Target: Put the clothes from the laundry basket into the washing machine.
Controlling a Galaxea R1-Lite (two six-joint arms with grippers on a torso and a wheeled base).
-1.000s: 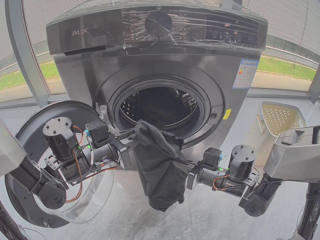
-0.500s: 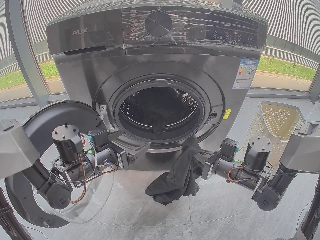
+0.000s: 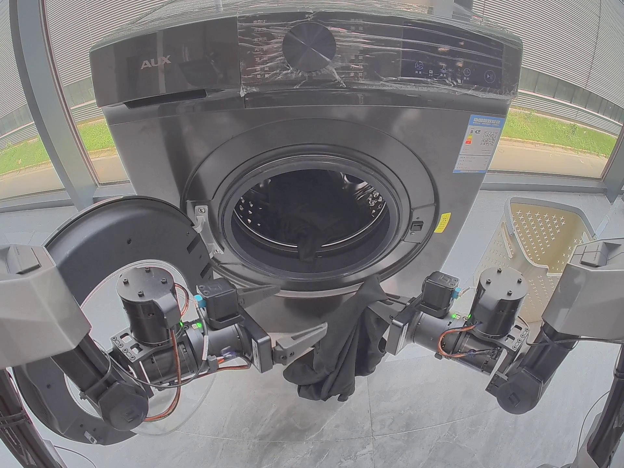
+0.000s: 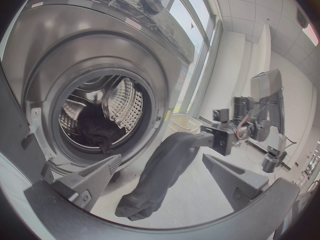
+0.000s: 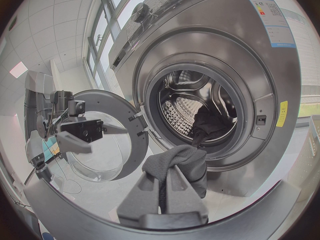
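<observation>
Black garment (image 3: 344, 352) hangs from my right gripper (image 3: 380, 305), low under the washing machine (image 3: 422, 164) opening, so I reckon it needs lifting to clear the lip. Left gripper (image 3: 302, 307) sits beside it, spread wide, placed to support the tail. Left wrist view: nothing between those fingers (image 4: 100, 170), and dark clothes (image 4: 95, 127) lie in the drum. Right wrist view: fingers (image 5: 146, 187) pinched tight on a fold.

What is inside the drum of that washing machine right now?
A heap of dark clothes lies on the floor of the perforated steel drum. Whether anything lies under or behind the heap cannot be seen, because the cloth covers it.
</observation>
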